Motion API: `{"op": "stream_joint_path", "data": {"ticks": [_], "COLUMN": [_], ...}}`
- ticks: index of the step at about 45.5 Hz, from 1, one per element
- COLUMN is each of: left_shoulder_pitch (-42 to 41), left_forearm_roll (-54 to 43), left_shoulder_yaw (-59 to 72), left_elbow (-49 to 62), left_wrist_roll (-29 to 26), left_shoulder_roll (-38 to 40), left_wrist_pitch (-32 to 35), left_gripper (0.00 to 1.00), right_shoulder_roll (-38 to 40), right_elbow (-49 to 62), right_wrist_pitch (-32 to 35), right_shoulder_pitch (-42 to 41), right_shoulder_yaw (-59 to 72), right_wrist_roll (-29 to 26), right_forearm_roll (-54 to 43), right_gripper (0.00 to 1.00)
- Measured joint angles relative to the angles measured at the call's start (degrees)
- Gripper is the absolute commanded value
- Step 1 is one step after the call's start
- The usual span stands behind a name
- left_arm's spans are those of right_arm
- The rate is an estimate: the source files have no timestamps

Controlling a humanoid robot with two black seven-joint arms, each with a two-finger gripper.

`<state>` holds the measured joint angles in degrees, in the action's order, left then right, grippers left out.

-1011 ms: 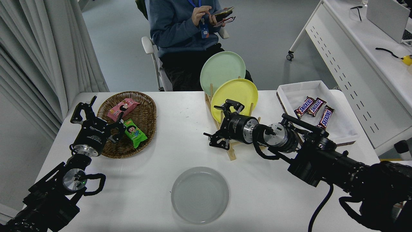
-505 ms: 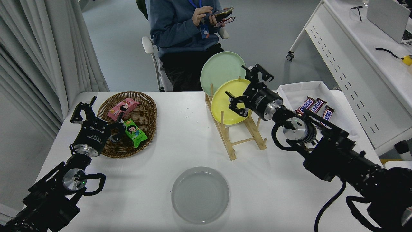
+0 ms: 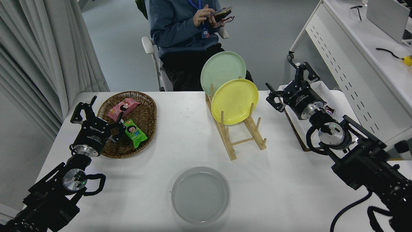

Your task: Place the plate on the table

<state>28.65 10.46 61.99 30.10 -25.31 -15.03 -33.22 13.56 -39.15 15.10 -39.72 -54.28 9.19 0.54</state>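
The light-grey plate (image 3: 200,194) lies flat on the white table (image 3: 180,141) near its front edge, in the middle. Nothing touches it. My right gripper (image 3: 291,77) is open and empty, raised over the table's far right side above the white tray, far from the plate. My left gripper (image 3: 93,111) is open and empty, parked at the lower left beside the wicker basket.
A wooden rack (image 3: 239,135) holds a yellow plate (image 3: 235,101) and a pale green plate (image 3: 222,71) upright. A wicker basket (image 3: 146,112) holds snack packets. A white tray (image 3: 294,91) stands at the right. A person (image 3: 183,29) sits at the far side.
My right gripper has swung from in front of the rack up and to the right, past the yellow plate, to above the white tray. The grey plate has not moved.
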Motion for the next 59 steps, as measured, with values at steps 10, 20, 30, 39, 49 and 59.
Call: {"op": "stream_joint_path", "data": {"ticks": [10, 20, 30, 39, 49, 59], "left_shoulder_pitch": [0.0, 0.0, 0.0, 0.0, 0.0, 0.0], "left_forearm_roll": [0.0, 0.0, 0.0, 0.0, 0.0, 0.0], "left_shoulder_yaw": [0.0, 0.0, 0.0, 0.0, 0.0, 0.0], "left_elbow": [0.0, 0.0, 0.0, 0.0, 0.0, 0.0], "left_wrist_roll": [0.0, 0.0, 0.0, 0.0, 0.0, 0.0], "left_shoulder_roll": [0.0, 0.0, 0.0, 0.0, 0.0, 0.0], "left_wrist_pitch": [0.0, 0.0, 0.0, 0.0, 0.0, 0.0], "left_gripper": [1.00, 1.00, 1.00, 1.00, 1.00, 1.00], "right_shoulder_roll": [1.2, 1.6, 1.1, -0.6, -3.6, -5.4], "right_elbow": [0.9, 2.7, 3.2, 5.0, 8.7, 10.9], "right_wrist_pitch": [0.5, 1.8, 3.8, 4.5, 4.4, 4.1], "right_shoulder_pitch": [2.4, 4.0, 6.8, 7.9, 7.3, 5.8], "right_shoulder_yaw": [-2.5, -4.0, -4.6, -5.4, -7.3, -7.9], "right_wrist_roll": [0.1, 1.0, 2.8, 3.4, 3.7, 3.8], "right_forearm_roll": [0.4, 0.8, 0.2, -0.8, -1.2, -1.0], "right_gripper": [1.00, 1.00, 1.00, 1.00, 1.00, 1.00]}}
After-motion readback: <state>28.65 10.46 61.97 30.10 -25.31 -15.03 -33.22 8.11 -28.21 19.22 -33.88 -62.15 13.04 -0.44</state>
